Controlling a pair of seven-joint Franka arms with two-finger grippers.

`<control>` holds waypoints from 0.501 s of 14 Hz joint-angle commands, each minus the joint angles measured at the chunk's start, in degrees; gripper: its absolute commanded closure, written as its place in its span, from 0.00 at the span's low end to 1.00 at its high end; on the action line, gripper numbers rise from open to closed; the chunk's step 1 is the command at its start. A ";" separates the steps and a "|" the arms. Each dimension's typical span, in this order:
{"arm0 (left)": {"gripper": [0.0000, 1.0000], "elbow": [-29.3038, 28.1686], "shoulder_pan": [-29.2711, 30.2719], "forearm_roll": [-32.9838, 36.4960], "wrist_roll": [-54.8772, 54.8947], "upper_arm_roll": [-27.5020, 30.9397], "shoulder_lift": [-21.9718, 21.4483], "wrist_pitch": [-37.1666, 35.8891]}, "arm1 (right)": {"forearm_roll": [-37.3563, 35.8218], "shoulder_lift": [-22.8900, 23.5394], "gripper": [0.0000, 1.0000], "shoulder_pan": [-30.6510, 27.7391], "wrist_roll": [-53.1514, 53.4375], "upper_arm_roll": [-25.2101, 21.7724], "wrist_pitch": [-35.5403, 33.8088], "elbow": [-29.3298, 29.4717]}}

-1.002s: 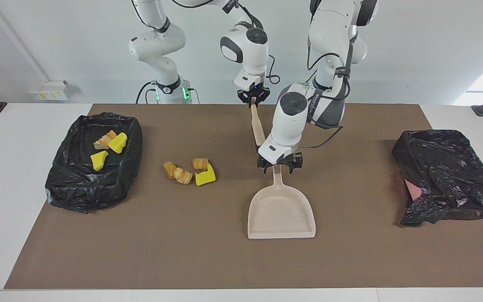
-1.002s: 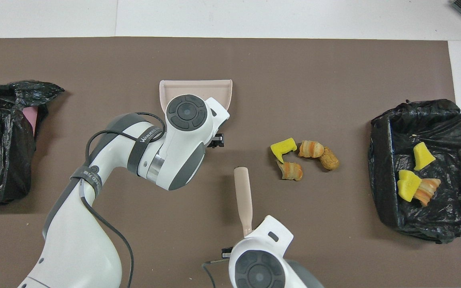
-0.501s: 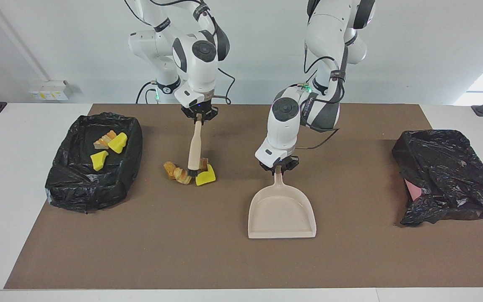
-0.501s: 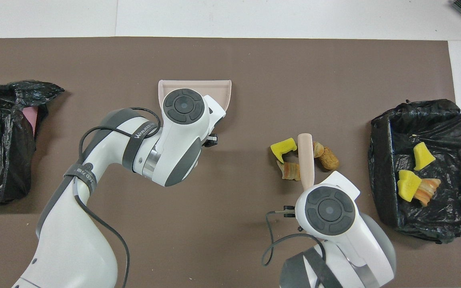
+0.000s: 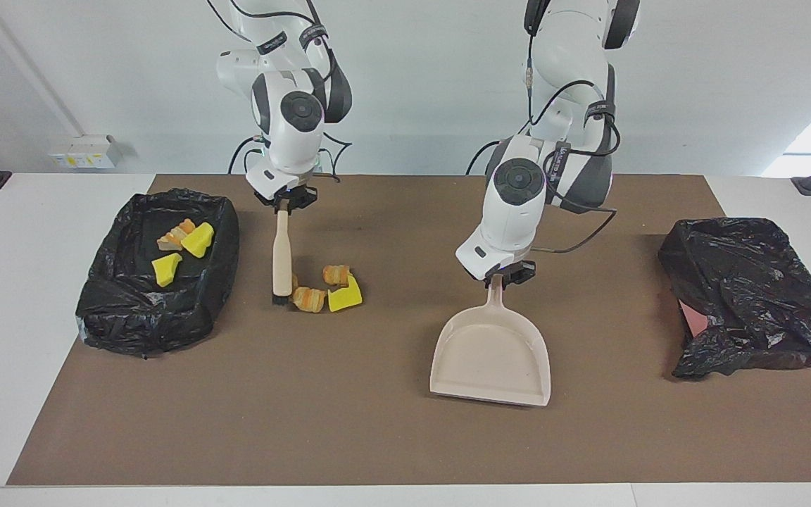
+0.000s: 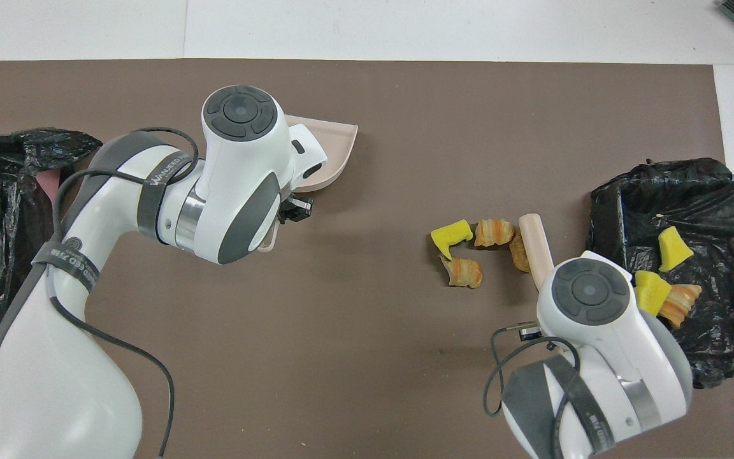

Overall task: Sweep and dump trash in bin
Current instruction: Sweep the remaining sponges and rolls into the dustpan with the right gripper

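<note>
My right gripper [image 5: 284, 199] is shut on the top of a beige brush [image 5: 281, 253] that hangs upright. Its bristles rest on the mat between the black-lined bin [image 5: 131, 317] and a small pile of trash [image 5: 344, 296]. The pile is a yellow wedge [image 6: 451, 234] and three bread-like chunks [image 6: 494, 233]. Three more pieces [image 5: 166, 267] lie in the bin. My left gripper [image 5: 504, 274] is shut on the handle of the empty beige dustpan [image 5: 491, 355], which is beside the pile toward the left arm's end.
A crumpled black bag [image 5: 750, 296] over something pink lies at the left arm's end of the brown mat [image 5: 307, 422]. In the overhead view the bin [image 6: 603, 210] is partly covered by my right arm.
My right gripper has carried the brush from beside the dustpan, over the pile, to the pile's bin side. My left gripper has shifted the dustpan toward the left arm's end and turned it slightly.
</note>
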 commanded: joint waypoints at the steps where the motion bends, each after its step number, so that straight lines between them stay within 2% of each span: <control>1: 1.00 1.05 0.03 1.09 8.36 -0.08 -0.52 -0.93 | -0.79 -0.57 1.00 -3.35 -3.85 0.78 3.44 -3.03; 4: 1.00 0.61 -0.42 0.83 15.66 -0.34 -0.70 1.97 | -0.53 0.92 1.00 -3.36 -3.59 1.04 7.14 -4.02; 7: 1.00 0.87 -0.24 1.62 34.53 -0.17 -0.53 3.65 | 3.67 4.78 1.00 -1.00 -2.72 1.31 9.69 -1.82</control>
